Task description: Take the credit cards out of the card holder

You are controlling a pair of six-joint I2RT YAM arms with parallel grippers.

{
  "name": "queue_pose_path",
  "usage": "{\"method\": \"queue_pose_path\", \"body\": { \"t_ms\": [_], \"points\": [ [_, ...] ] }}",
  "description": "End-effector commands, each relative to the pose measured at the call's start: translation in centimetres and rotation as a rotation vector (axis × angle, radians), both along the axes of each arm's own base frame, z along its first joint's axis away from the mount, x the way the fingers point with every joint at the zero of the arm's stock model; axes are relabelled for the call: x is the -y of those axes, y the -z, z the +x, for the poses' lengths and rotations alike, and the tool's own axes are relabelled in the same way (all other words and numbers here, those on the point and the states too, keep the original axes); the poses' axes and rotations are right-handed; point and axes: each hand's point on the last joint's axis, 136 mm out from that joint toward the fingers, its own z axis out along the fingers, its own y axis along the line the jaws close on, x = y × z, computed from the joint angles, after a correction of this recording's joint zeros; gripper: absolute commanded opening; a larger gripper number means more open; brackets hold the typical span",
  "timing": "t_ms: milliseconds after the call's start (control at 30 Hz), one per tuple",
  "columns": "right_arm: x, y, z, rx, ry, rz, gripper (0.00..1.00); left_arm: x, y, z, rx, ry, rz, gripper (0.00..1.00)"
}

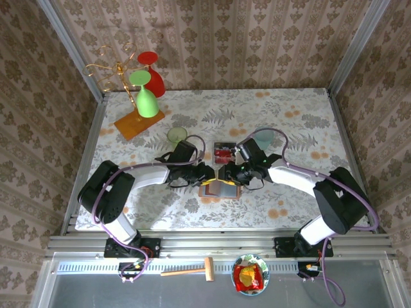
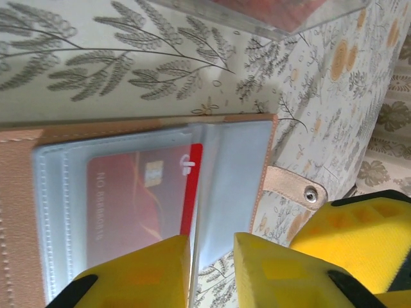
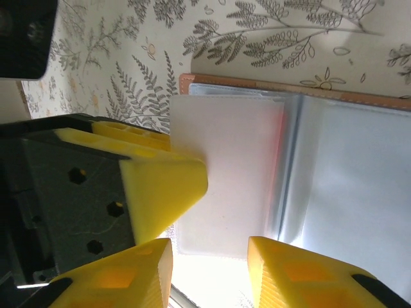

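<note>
The card holder lies open on the tablecloth between both arms, tan outside with clear grey-blue pockets. A red credit card sits inside its left pocket. My left gripper hovers at the holder's far edge. Its jaws stand slightly apart, and a thin pocket leaf runs up against the left finger. From the other side my right gripper is open over a pale pocket leaf, nothing pinched. A finger of the left gripper rests at that leaf's edge. In the top view the left gripper and right gripper nearly touch.
A clear plastic box holding red cards sits just behind the holder. A gold rack on an orange base with green and red glasses stands at the back left, a small green cup beside it. A hammer and a bowl lie below the table's front rail.
</note>
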Motion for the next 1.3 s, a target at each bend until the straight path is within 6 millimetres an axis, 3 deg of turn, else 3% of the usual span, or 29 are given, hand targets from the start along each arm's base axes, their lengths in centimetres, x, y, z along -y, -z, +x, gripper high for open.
{"method": "queue_pose_path", "body": {
  "t_ms": [0, 300, 700, 1267],
  "points": [
    [1.3, -1.3, 0.3, 0.045, 0.013, -0.053, 0.38, 0.9, -1.8, -0.2, 0.025, 0.044, -0.028, 0.26],
    [3.6, -2.7, 0.0, 0.089, 0.061, -0.069, 0.38, 2.9, -2.5, -0.2, 0.027, 0.08, -0.039, 0.27],
    [6.8, -2.9, -0.9, 0.099, 0.128, -0.073, 0.4, 5.5, -2.0, -0.4, 0.012, 0.124, -0.043, 0.31],
    [6.9, -2.0, -1.5, 0.072, 0.144, -0.044, 0.41, 6.1, -1.3, -0.5, 0.003, 0.134, -0.042, 0.35]
  ]
}}
